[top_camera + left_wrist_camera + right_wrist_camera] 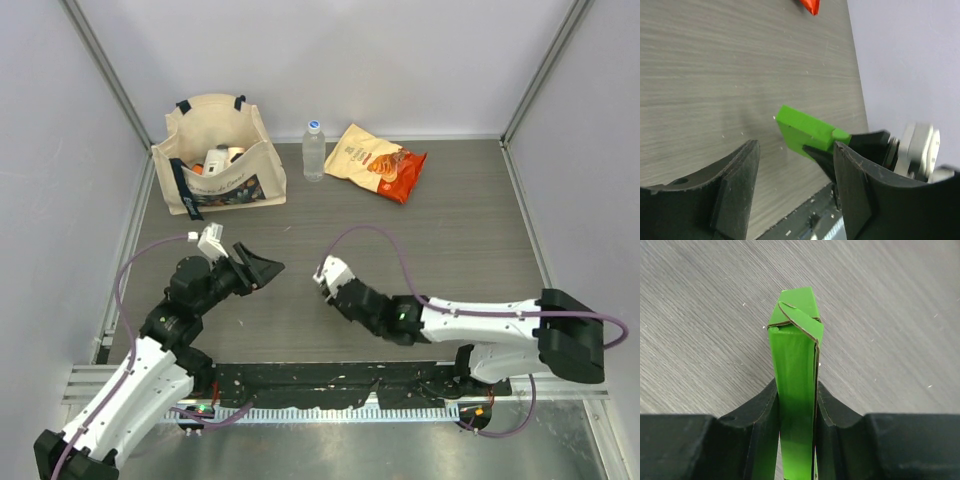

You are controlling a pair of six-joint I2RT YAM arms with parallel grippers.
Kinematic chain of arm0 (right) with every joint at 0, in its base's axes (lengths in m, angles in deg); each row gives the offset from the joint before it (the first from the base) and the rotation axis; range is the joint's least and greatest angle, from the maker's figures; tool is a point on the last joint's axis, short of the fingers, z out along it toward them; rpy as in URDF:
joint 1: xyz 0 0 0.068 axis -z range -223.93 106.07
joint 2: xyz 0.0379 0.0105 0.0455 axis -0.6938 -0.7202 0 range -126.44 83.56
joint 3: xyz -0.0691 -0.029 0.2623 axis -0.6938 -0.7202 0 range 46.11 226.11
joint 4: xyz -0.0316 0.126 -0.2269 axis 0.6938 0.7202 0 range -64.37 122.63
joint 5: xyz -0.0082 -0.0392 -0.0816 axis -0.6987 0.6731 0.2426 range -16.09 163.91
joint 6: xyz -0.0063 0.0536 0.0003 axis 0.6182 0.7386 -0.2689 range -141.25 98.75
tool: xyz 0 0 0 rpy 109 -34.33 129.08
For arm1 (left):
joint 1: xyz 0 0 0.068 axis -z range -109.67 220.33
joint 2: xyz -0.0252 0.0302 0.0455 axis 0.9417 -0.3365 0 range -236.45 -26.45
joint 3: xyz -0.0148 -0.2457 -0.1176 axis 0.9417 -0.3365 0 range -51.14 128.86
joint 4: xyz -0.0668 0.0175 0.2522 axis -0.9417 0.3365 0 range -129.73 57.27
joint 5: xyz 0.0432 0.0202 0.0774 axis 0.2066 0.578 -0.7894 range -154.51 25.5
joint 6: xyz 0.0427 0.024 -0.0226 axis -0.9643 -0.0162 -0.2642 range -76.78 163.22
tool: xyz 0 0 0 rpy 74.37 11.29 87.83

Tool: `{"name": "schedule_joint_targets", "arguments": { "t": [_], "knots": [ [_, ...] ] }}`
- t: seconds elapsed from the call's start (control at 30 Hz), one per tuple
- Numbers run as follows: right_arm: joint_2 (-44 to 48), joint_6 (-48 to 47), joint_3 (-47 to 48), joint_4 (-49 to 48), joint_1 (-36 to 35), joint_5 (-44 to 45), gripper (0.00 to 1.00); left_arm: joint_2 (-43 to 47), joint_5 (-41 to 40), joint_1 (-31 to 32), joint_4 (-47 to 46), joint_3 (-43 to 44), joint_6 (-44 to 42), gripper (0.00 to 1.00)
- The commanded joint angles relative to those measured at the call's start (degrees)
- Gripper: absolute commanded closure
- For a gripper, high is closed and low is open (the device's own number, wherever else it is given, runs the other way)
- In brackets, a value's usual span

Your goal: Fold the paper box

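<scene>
The grey wood-grain tabletop (pixel 450 220) takes up most of what I can see. Two white-and-black arms reach in over its near half, toward each other. The left arm (pixel 140 375) comes up from the near left corner, bends sharply at the elbow and points its wrist to the right. The right arm (pixel 480 322) lies low and long from the near right, stretched out to the left. Their tips face each other near the middle, apart.

Along the far edge stands a cream canvas tote bag (pixel 218 165) with dark straps. A crumpled orange snack bag (pixel 377 160) lies flat further right, and an upright clear plastic water bottle (pixel 314 150) stands between the two.

The left tool (pixel 794 155) has its two black fingers spread wide, with the green box, the right tool's finger and tabletop showing between them. The right tool (pixel 796 407) is clamped on the bright green card paper box (pixel 796 355). The box is squeezed into a narrow slab standing on edge between the pads, its end flaps tucked over one another at the far end.

From the left wrist the box sticks out past the right tool's finger, over the tabletop. From above I cannot find the green at all; the right tool covers it. The box's near end is cut off in the right wrist view, and I cannot tell whether it touches the tabletop.
</scene>
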Motion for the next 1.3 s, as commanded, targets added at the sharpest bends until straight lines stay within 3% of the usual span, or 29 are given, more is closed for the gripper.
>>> {"name": "schedule_joint_targets", "arguments": {
  "t": [0.0, 0.03, 0.1, 0.2, 0.33, 0.43, 0.57, 0.77, 0.93, 1.07, 1.27],
  "knots": [
    [5.63, 11.76, 4.33, 11.58, 12.08, -23.7, 0.89, 0.76, -5.38, -0.22, 0.09, -1.13, -7.1, 0.39],
    [5.46, 12.38, 5.12, 13.51, 14.13, -30.69, 0.89, -0.12, -2.67, -0.22, -1.13, -1.3, -7.97, 0.4],
    [2.67, 13.18, 8.99, 20.18, 18.26, -35.83, 0.89, -4.23, 0.33, 0.04, -6.49, -1.92, -8.85, 0.42],
    [-2.95, 13.09, 14.96, 28.45, 19.51, -38.94, 0.88, -8.64, 1.49, 2.76, -12.73, -1.74, -11.05, 0.46],
    [-6.48, 12.91, 17.34, 29.96, 19.77, -39.91, 0.87, -16.01, -7.01, 12.92, -18.54, -0.43, -15.88, 0.53],
    [-8.15, 12.12, 18.57, 30.05, 19.77, -39.03, 0.87, -19.88, -15.01, 18.74, -32.28, -3.74, -20.19, 0.53],
    [-10.0, 9.49, 20.24, 31.1, 19.86, -37.28, 0.88, -24.02, -15.74, 19.9, -44.38, -7.71, -19.59, 0.55],
    [-10.36, 6.32, 19.73, 30.06, 19.86, -38.93, 0.89, -26.75, -13.72, 19.9, -45.62, -7.19, -24.32, 0.57],
    [-11.32, 6.06, 18.14, 27.59, 19.86, -41.49, 0.9, -27.46, -8.37, 19.9, -49.48, -7.89, -31.34, 0.5],
    [-11.76, 6.32, 17.79, 26.8, 19.86, -42.45, 0.91, -28.6, -5.63, 19.9, -49.84, -7.37, -33.82, 0.57],
    [-11.33, 6.5, 17.44, 25.92, 19.86, -43.6, 0.92, -30.8, -4.23, 19.9, -50.45, -6.4, -37.15, 0.57]
  ]
}}
